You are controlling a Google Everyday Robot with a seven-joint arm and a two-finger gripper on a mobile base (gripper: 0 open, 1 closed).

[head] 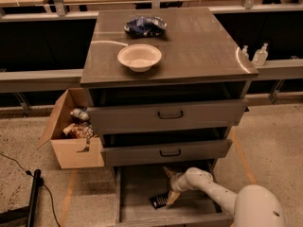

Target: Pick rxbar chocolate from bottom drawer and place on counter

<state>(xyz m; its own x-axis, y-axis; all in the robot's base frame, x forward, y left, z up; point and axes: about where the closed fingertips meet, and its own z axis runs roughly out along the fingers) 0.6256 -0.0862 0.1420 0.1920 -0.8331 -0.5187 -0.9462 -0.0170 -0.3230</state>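
The bottom drawer (137,188) is pulled out at the foot of the cabinet, its flat floor showing. The rxbar chocolate (159,201), a small dark flat bar, lies on that floor near the middle front. My white arm reaches into the drawer from the lower right. My gripper (170,186) is inside the drawer just right of and above the bar, one finger pointing up toward the drawer above and one down beside the bar. The fingers stand apart and hold nothing. The counter (199,46) is the grey-brown top of the cabinet.
A white bowl (139,56) and a blue shiny bag (145,25) sit on the counter. Two shallower drawers with black handles (170,114) stand partly open above the bottom one. A cardboard box (72,136) of items stands at the left. Bottles (259,56) stand at the right.
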